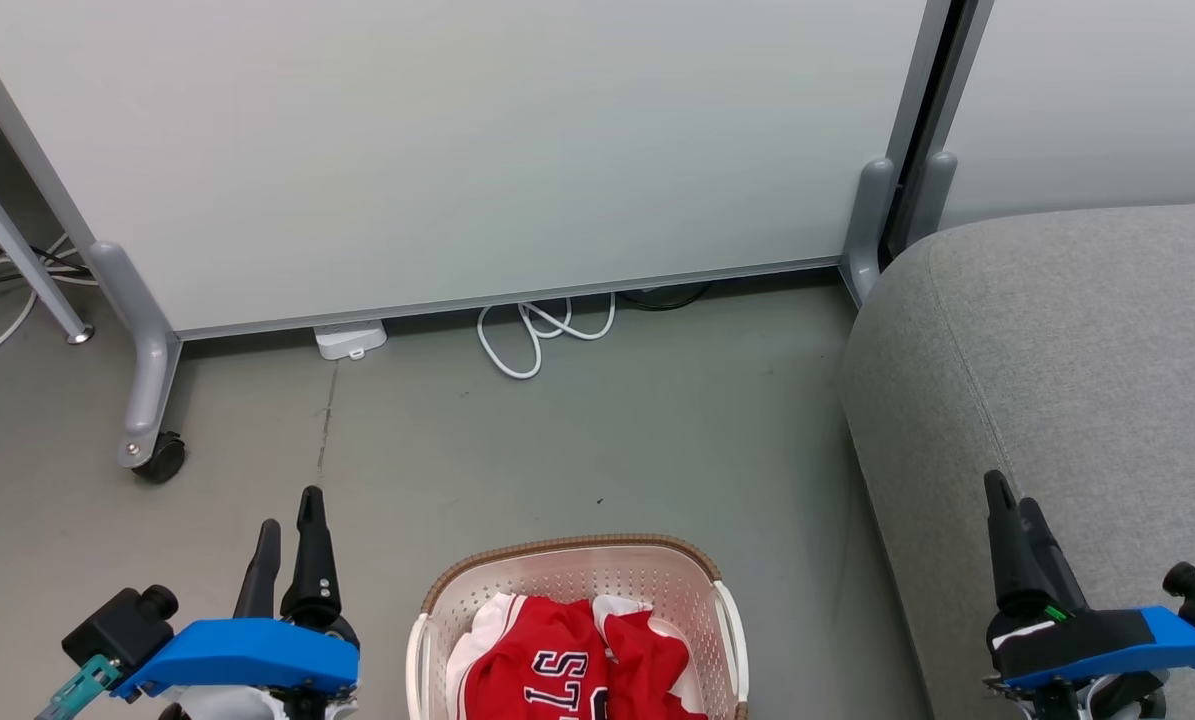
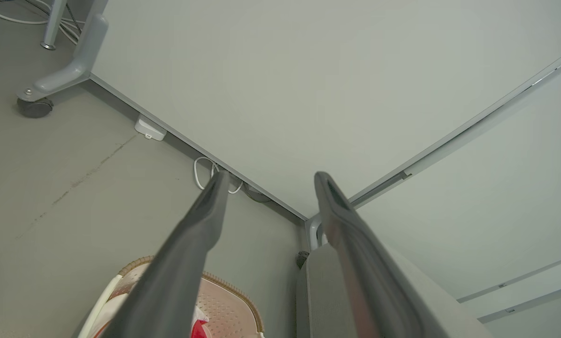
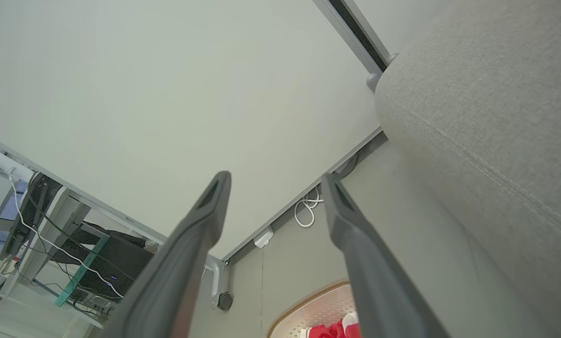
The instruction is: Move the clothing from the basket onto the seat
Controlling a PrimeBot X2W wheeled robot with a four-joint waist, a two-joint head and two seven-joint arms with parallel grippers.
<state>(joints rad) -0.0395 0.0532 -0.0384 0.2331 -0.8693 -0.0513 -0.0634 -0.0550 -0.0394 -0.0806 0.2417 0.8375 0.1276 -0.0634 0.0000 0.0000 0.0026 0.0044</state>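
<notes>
Jaws spread wide, both empty: left gripper [image 1: 289,512] beside basket [image 1: 572,548], right gripper [image 1: 1013,497] by seat [image 1: 1087,330] front. Red jersey [image 1: 542,665] w/ black lettering lies crumpled in basket, white trim showing. Judged light, soft, floppy; will drape, may snag on perforations. Pinch raised fold at bunched top, lift high enough to clear rim.

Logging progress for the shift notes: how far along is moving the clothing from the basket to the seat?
Done: nothing yet; the red clothing lies in the basket, none on the visible part of the seat. In hand: nothing; the left gripper and right gripper stand open and empty either side of the basket. Left: carrying all the clothing over.
</notes>
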